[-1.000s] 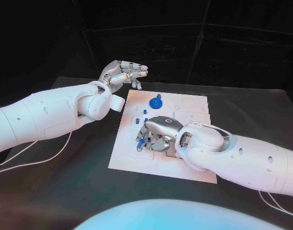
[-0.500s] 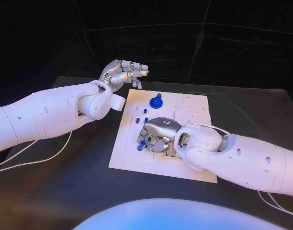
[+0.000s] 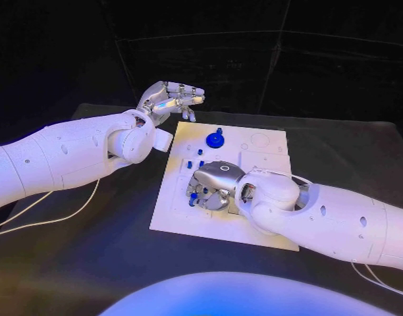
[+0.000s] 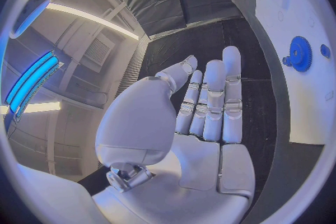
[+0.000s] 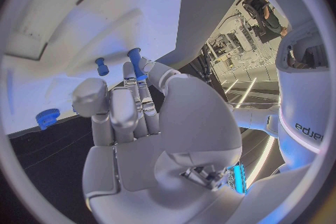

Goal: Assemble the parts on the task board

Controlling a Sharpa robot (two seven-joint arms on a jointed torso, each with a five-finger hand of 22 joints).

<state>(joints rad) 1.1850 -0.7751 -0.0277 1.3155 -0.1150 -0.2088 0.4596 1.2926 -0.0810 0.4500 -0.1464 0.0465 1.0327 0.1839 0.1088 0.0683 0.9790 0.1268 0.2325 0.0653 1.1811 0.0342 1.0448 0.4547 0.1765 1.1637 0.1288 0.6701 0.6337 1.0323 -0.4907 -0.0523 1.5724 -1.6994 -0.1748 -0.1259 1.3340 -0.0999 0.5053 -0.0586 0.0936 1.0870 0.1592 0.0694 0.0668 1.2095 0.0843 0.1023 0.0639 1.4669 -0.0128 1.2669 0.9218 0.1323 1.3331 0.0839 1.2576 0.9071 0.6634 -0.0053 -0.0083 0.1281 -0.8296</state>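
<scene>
Now keep right hand (image 3: 213, 186) pinching slim blue plastic peg (image 5: 136, 62) upright above white task board (image 3: 268, 155); left hand (image 3: 168, 99), empty and part open, parked at eleven o'clock.

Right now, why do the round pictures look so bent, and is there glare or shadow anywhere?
Both wrist views come through a fisheye lens, so the straight edges of the task board curve. In the head view the backdrop is dark and bluish light washes the white arms. In the right wrist view the right hand casts a soft shadow across the board; bright lit strips glare in the left wrist view's background.
</scene>
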